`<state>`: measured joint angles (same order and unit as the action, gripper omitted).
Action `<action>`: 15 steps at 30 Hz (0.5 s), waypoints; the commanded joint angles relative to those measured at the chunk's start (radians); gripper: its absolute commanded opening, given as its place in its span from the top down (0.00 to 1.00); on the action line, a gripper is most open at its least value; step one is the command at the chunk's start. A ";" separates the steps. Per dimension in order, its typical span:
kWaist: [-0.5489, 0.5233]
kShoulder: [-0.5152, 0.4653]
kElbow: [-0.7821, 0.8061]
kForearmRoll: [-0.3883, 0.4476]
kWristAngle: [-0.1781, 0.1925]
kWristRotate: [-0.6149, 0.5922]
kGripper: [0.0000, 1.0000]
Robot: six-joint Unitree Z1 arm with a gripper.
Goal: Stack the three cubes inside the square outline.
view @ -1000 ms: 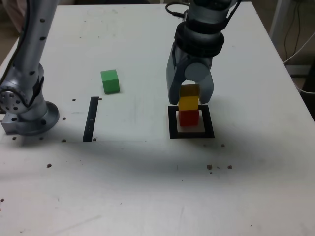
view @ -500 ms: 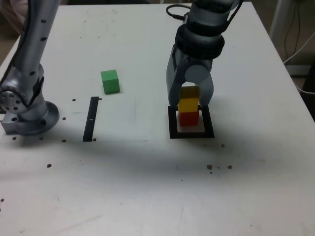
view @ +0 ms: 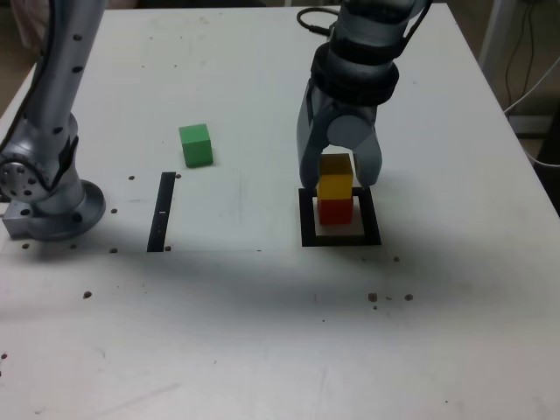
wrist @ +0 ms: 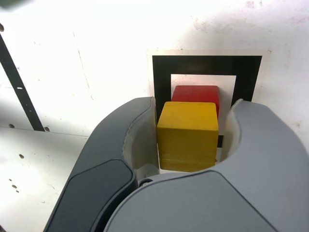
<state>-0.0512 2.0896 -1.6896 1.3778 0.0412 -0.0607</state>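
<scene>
So, going by the exterior view first: my gripper (view: 339,181) is pointing down over the square outline (view: 371,217), with its jaws spread to either side of the yellow cube (view: 335,186). That yellow one is sitting on top of the red cube (view: 335,212), and the red one is down on the white middle of the outline, with the black border around it. The stack looks pretty upright from here, nothing hanging over the border at the bottom. The green cube (view: 196,146) is off by itself on the white table (view: 236,350), well apart from the stack toward the exterior view's left. There's a narrow black strip (view: 162,212) lying flat near it, between my round base (view: 61,214) and the stack. Now the wrist view, which is basically me staring down at my own jaws: they're open around the yellow cube, one on each side. I can see a clear gap between the cube and one jaw, while the other jaw is right beside it, and honestly I can't tell if that side is touching. The red cube peeks out from under the yellow one, inside the black frame. The narrow strip shows up here too, apart from my jaws.
</scene>
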 commanded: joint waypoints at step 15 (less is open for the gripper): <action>0.003 -0.049 0.017 0.015 0.015 -0.037 0.01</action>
<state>-0.0508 2.0684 -1.6781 1.3904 0.0549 -0.0951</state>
